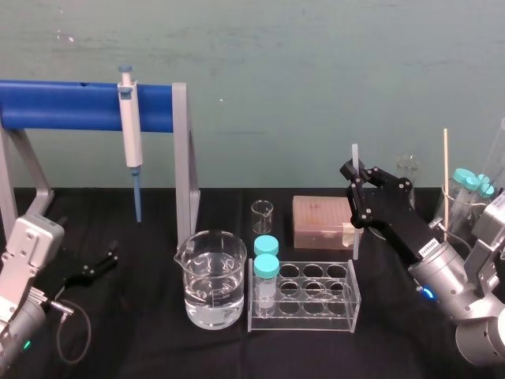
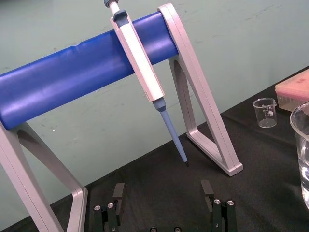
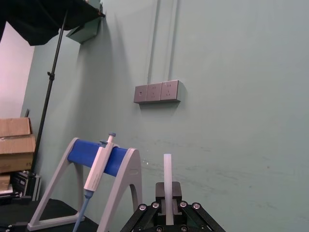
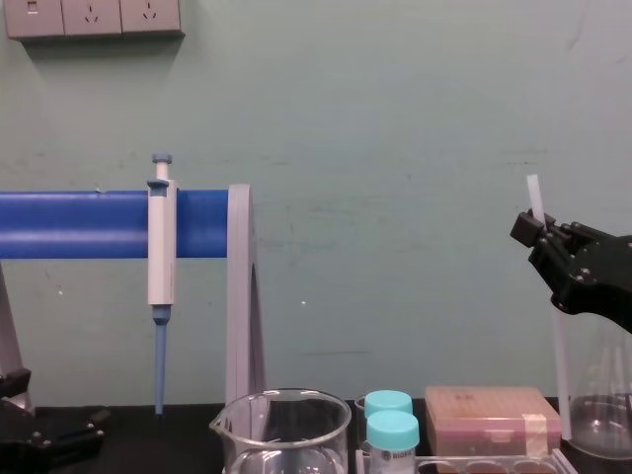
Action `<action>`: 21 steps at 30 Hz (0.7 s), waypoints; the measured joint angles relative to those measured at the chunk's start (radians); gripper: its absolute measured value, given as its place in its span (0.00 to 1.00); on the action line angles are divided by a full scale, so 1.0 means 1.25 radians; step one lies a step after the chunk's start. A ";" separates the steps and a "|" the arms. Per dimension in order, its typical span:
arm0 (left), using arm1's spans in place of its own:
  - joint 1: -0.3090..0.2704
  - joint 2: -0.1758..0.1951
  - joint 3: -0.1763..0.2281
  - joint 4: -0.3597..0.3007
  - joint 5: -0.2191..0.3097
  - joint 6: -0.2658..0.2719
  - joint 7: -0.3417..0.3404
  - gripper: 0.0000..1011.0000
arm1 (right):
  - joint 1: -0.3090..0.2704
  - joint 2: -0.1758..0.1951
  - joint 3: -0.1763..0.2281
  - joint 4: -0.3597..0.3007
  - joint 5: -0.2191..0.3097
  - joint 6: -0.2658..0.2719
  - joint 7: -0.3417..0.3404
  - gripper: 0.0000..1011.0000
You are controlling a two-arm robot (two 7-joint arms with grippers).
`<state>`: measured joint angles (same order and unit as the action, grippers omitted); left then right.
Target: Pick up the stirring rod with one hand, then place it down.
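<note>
I'm holding the stirring rod (image 1: 355, 155) upright in the right gripper (image 1: 356, 180), fingers clamped on it, at three o'clock of the pink box (image 1: 319, 222). The left gripper (image 1: 96, 267) is resting at eight o'clock, fingers apart.

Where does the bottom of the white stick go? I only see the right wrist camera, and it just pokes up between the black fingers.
Observer: The stirring rod reaches down beside the pink tip box, just behind the test tube rack. I can't tell if it touches the cloth.
Operator: Is it standing straight?
Observer: Nearly upright. The right gripper is shut on it near its top, raised above the table.
Operator: What's the other hand doing?
Observer: The left gripper sits open and low at the table's left, in front of the pipette stand.
</note>
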<state>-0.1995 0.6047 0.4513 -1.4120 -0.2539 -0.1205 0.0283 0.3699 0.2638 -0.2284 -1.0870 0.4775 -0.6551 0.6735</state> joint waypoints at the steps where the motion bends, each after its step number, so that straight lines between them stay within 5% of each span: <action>1: 0.000 0.000 0.000 0.000 0.000 0.000 0.000 0.99 | 0.000 0.000 0.000 0.000 0.000 0.000 0.000 0.07; 21: 0.000 0.000 0.000 0.000 0.000 0.000 0.000 0.99 | 0.005 -0.009 -0.007 0.006 0.031 0.015 0.064 0.07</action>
<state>-0.1995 0.6047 0.4514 -1.4120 -0.2539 -0.1205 0.0283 0.3766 0.2530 -0.2373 -1.0790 0.5166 -0.6367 0.7530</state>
